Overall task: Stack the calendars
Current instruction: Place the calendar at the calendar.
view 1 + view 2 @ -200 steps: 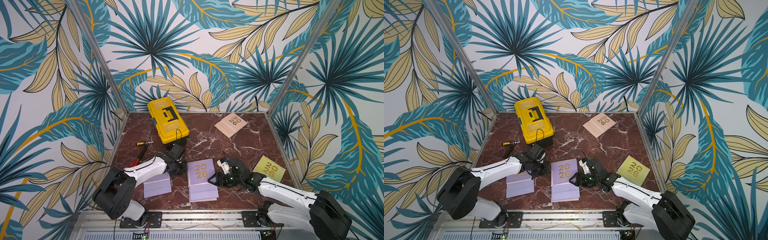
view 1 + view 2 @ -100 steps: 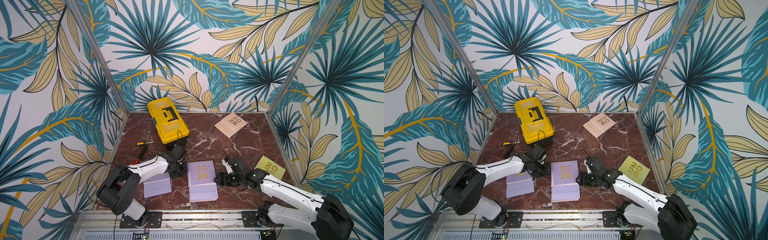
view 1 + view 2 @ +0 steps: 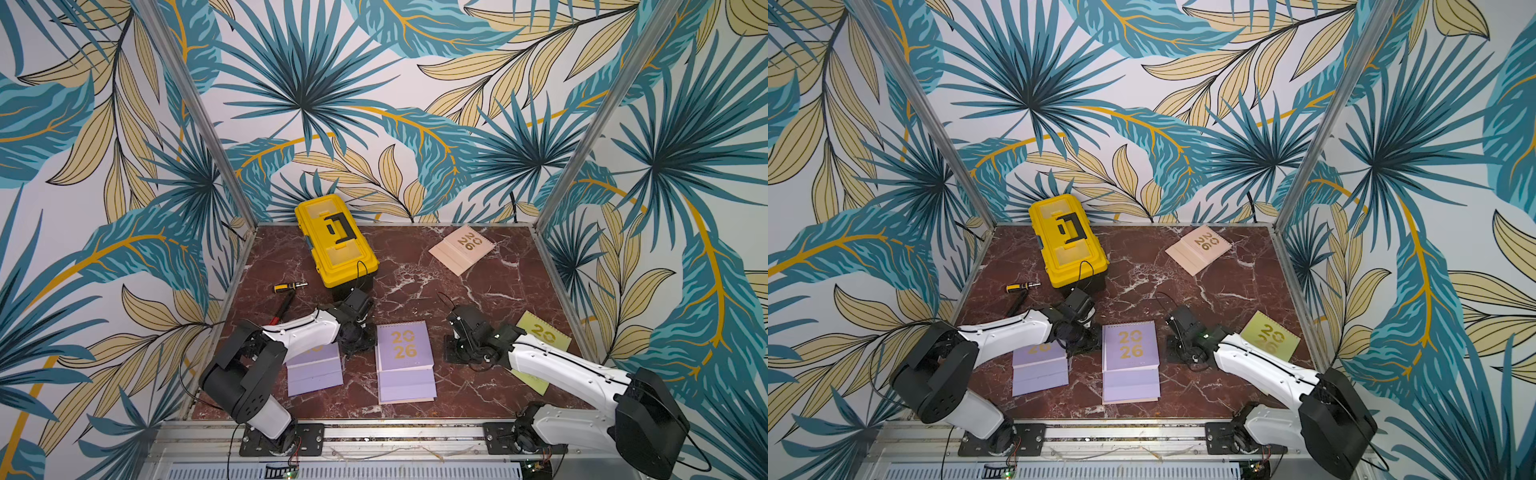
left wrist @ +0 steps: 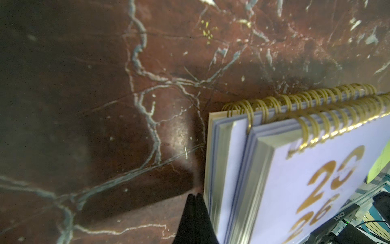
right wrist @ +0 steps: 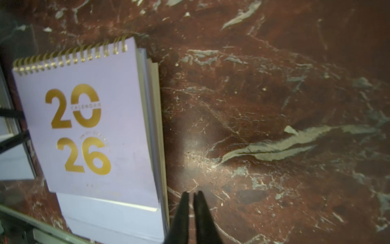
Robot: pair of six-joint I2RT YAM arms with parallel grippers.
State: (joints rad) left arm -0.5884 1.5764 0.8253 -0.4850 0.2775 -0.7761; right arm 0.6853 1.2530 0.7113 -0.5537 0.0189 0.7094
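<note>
A stack of lilac calendars (image 3: 405, 361) (image 3: 1130, 361) lies at the front centre, gold "2026" up; two gold spirals show in the left wrist view (image 4: 295, 147). Another lilac calendar (image 3: 314, 372) lies to its left, partly under my left arm. A peach calendar (image 3: 462, 248) rests at the back right. A lime green calendar (image 3: 544, 336) sits at the right, half hidden by my right arm. My left gripper (image 3: 352, 348) (image 4: 195, 195) is shut and empty, tips down at the stack's left edge. My right gripper (image 3: 453, 353) (image 5: 191, 193) is shut and empty on the marble just right of the stack (image 5: 95, 126).
A yellow toolbox (image 3: 336, 241) stands at the back left, close behind my left wrist. A screwdriver (image 3: 290, 286) and a red-handled tool (image 3: 282, 309) lie by the left wall. Leaf-patterned walls enclose the marble floor (image 3: 478, 291) on three sides.
My right gripper has drawn back to the right, off the stack's edge, and has shut. The left arm has hardly moved and the calendars lie where they were.
</note>
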